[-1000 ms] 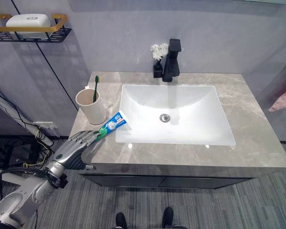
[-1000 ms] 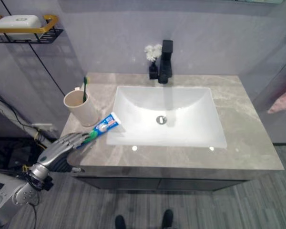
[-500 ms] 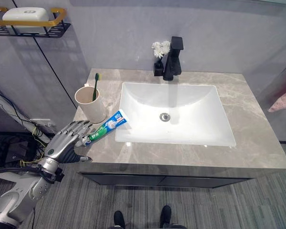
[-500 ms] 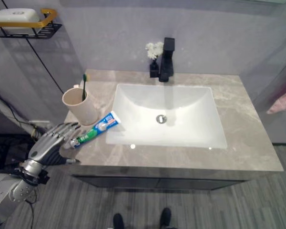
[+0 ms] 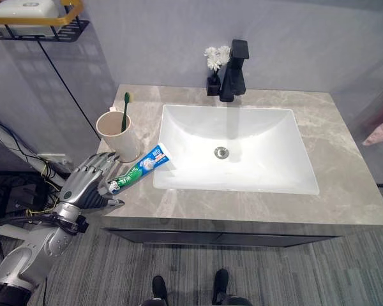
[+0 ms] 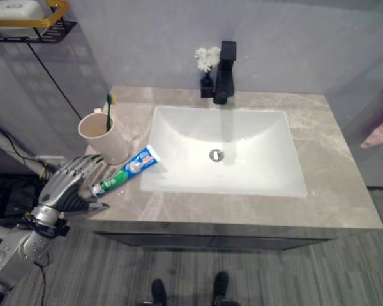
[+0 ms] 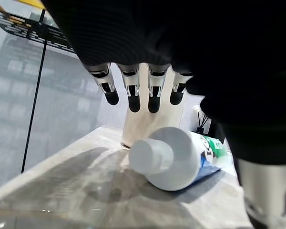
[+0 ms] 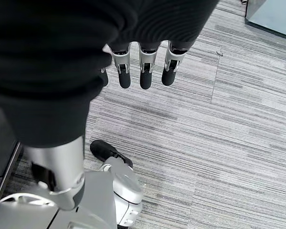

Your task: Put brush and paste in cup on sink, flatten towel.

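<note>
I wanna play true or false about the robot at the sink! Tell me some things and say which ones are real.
1. The green toothbrush stands in the cup. True.
2. The toothpaste tube is inside the cup. False: it lies on the counter beside the cup, its far end over the edge of the sink basin.
3. The left hand has its fingers straight, right by the tube's cap end. True.
4. The faucet is shiny gold. False: it is black.
5. The right hand is holding the toothpaste. False: it hangs over the floor with nothing in it.
</note>
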